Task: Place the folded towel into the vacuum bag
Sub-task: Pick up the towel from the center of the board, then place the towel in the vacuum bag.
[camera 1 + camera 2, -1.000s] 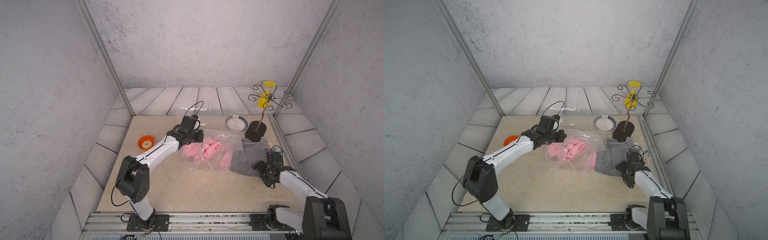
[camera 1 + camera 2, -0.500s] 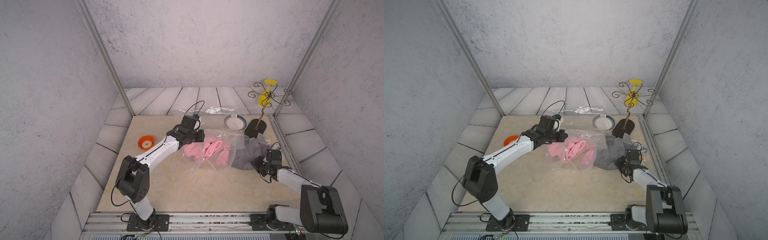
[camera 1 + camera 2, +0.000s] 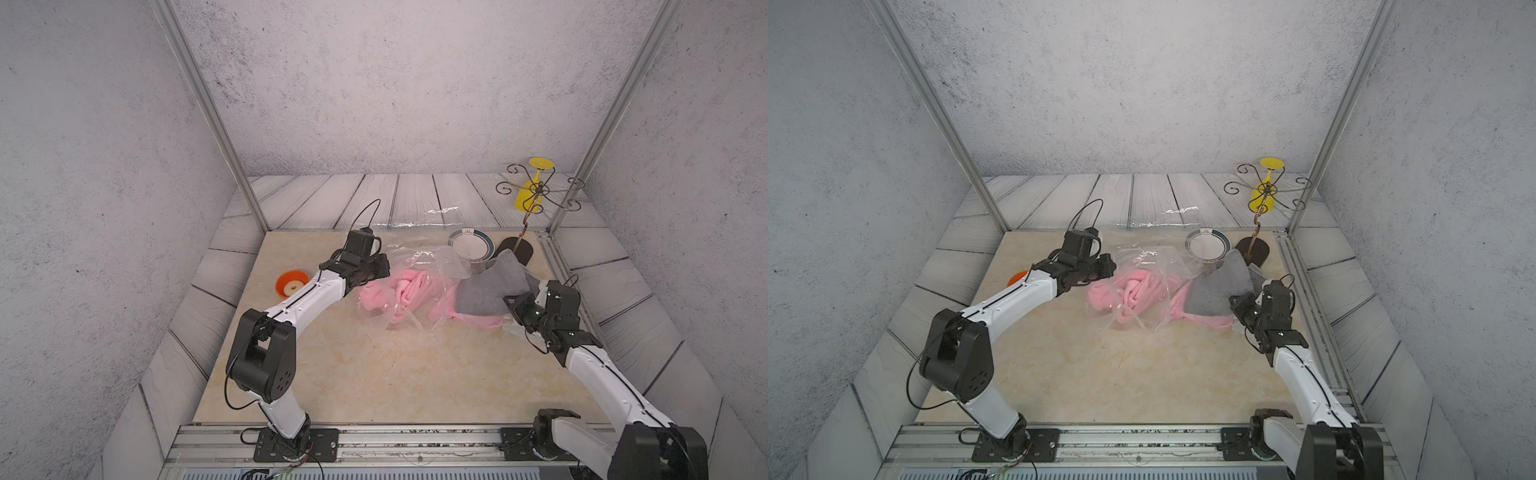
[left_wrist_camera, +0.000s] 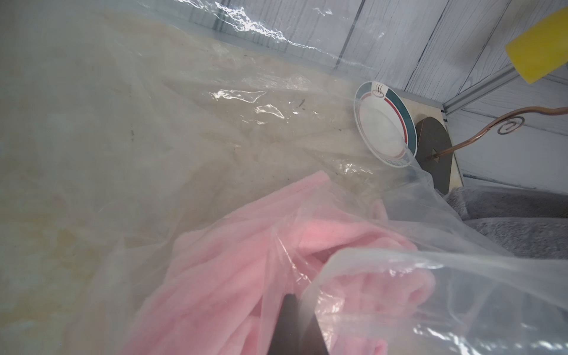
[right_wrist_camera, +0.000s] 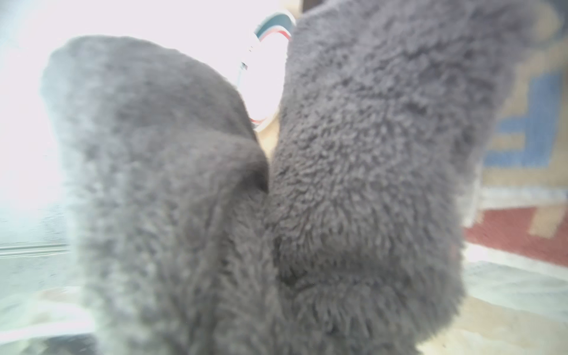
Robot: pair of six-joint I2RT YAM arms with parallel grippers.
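Note:
The vacuum bag (image 3: 419, 257) (image 3: 1142, 257) lies crinkled mid-table with a bunched pink towel (image 3: 409, 289) (image 3: 1138, 291) inside. My left gripper (image 3: 384, 266) (image 3: 1111, 266) is at the bag's left edge. In the left wrist view it (image 4: 292, 307) is shut on the clear film. A grey towel (image 3: 486, 286) (image 3: 1219, 286) is rumpled at the bag's right side, over another pink towel (image 3: 478, 322). My right gripper (image 3: 509, 301) (image 3: 1233, 301) is shut on the grey towel's near edge. The grey pile (image 5: 338, 184) fills the right wrist view and hides the fingers.
A white plate with a teal rim (image 3: 471, 245) lies behind the bag. A wire stand (image 3: 536, 195) holding a yellow cup stands at the back right, its dark base (image 3: 519, 251) touching the grey towel. An orange bowl (image 3: 291, 282) sits beside the left arm.
My right gripper has shut on the grey towel and moved forward and left, lifting the towel up. The left arm has stayed holding the bag.

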